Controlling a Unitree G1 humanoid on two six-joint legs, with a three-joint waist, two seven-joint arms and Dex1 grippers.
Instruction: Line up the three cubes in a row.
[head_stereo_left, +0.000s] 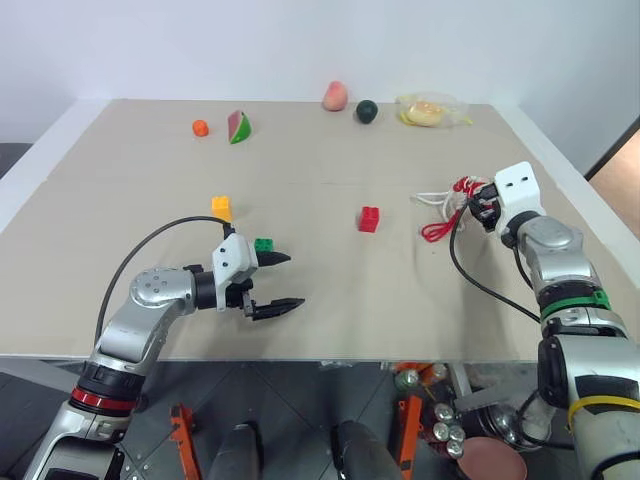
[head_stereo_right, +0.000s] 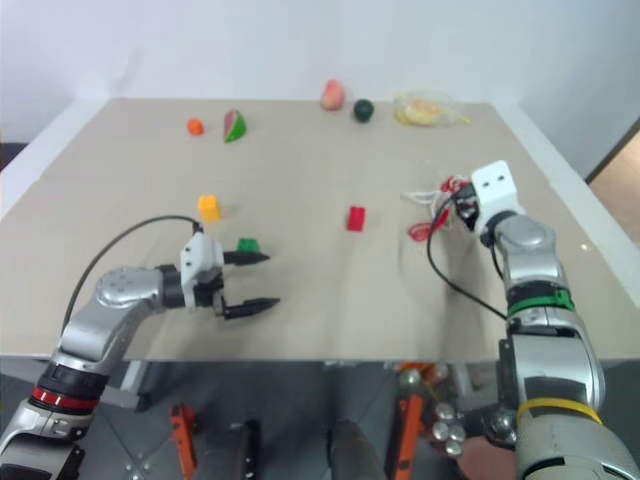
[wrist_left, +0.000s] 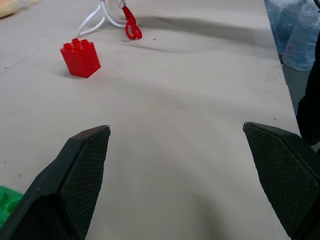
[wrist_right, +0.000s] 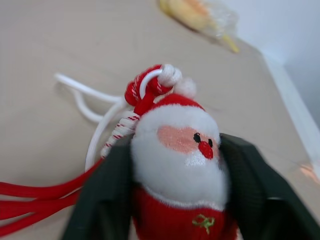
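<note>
Three studded cubes lie apart on the beige table (head_stereo_left: 330, 310): the yellow cube (head_stereo_left: 221, 207) at the left, the green cube (head_stereo_left: 263, 244) just nearer, the red cube (head_stereo_left: 369, 219) in the middle. My left gripper (head_stereo_left: 296, 280) is open and empty, pointing right, its far finger beside the green cube (wrist_left: 7, 202). The left wrist view looks past the fingers at the red cube (wrist_left: 80, 57). At the right, my right gripper (head_stereo_left: 480, 205) is opening around a red-and-white Santa toy (wrist_right: 177, 150). Its red and white cord (head_stereo_left: 438, 215) trails onto the table.
Along the table's far edge lie a small orange ball (head_stereo_left: 200, 127), a watermelon slice (head_stereo_left: 239, 126), a peach (head_stereo_left: 335, 96), a dark round fruit (head_stereo_left: 367, 111) and a clear bag of food (head_stereo_left: 430, 110). Cans (head_stereo_left: 440, 415) show below the front right edge.
</note>
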